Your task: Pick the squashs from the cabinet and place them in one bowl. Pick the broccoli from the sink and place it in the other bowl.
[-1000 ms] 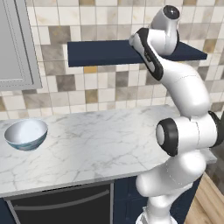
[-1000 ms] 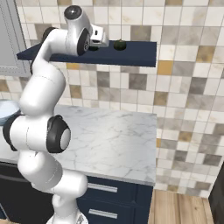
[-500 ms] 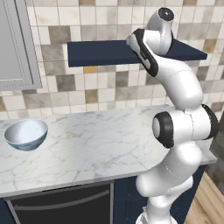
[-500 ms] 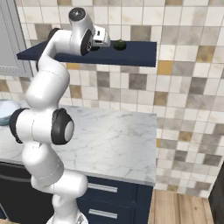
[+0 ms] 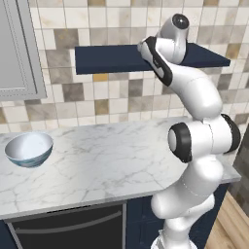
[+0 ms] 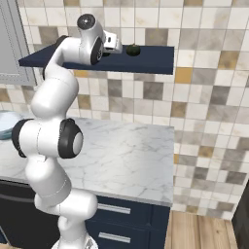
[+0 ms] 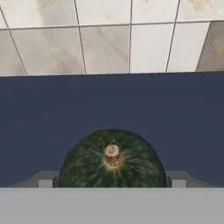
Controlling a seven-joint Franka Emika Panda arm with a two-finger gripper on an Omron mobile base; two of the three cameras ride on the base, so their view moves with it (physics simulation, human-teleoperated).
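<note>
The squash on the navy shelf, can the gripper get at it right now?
Probably yes. In the hand view the squash sits between the gripper's fingertips on the navy shelf, with nothing in the way.

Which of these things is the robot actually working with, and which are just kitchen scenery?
In the job:
- squash between the gripper fingers
- second squash
- navy shelf
- bowl

Just scenery:
- marble counter
- tiled wall
- grey cupboard
</note>
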